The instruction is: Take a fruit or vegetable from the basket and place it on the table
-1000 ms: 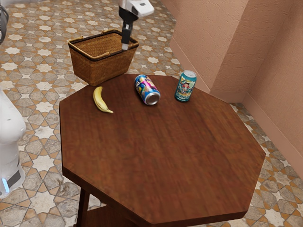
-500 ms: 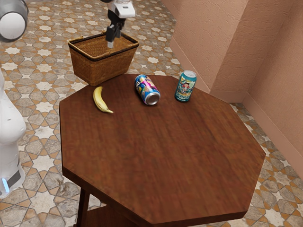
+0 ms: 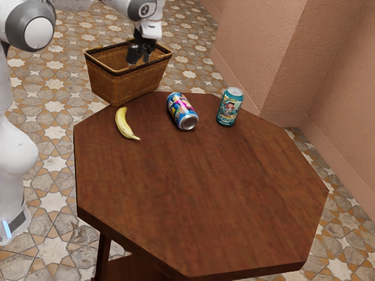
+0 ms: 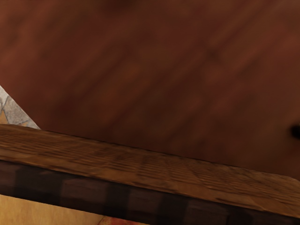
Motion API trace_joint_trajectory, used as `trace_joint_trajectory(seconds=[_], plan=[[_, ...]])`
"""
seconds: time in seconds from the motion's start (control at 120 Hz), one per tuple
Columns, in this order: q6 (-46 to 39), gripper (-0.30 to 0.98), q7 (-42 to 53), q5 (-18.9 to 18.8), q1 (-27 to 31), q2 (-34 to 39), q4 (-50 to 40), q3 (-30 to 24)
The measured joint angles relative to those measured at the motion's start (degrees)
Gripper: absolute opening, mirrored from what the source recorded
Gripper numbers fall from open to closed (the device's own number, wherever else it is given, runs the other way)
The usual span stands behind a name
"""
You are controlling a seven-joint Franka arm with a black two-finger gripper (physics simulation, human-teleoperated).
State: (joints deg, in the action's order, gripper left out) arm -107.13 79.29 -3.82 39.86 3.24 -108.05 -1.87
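The pick looks to be at its reaching stage. The end effector (image 3: 139,61) points down at the mouth of the basket (image 3: 125,86), near the rim on the exterior view's right; how deep its tips sit, I cannot tell. It looks released, its two fingers apart with nothing to be seen between them. In the wrist view the basket's dark banded rim (image 4: 89,191) runs across, and just inside it is a small red patch (image 4: 123,221). That is probably the fruit or vegetable to be fetched, though too little of it shows to name it.

A banana (image 3: 125,124) already lies on the table (image 3: 205,199), in front of the basket and apart from it, but the task asks for one out of the basket, so I would not count it as this pick. Also on the table are a colourful can (image 3: 183,111) on its side and a teal can (image 3: 229,106) standing upright.

Still to do, then: line up over the red item, lower, close on it, lift it clear of the rim, and set it down on bare wood
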Motion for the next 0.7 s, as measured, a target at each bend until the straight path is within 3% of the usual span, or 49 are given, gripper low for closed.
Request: trace_joint_trajectory(seconds=[0.375,0.7], plan=[[-1.56,0.69,5.65,-0.08,13.79,-3.98,1.04,-12.25],[-2.12,0.69,8.62,-0.27,15.16,-6.0,0.87,-12.75]])
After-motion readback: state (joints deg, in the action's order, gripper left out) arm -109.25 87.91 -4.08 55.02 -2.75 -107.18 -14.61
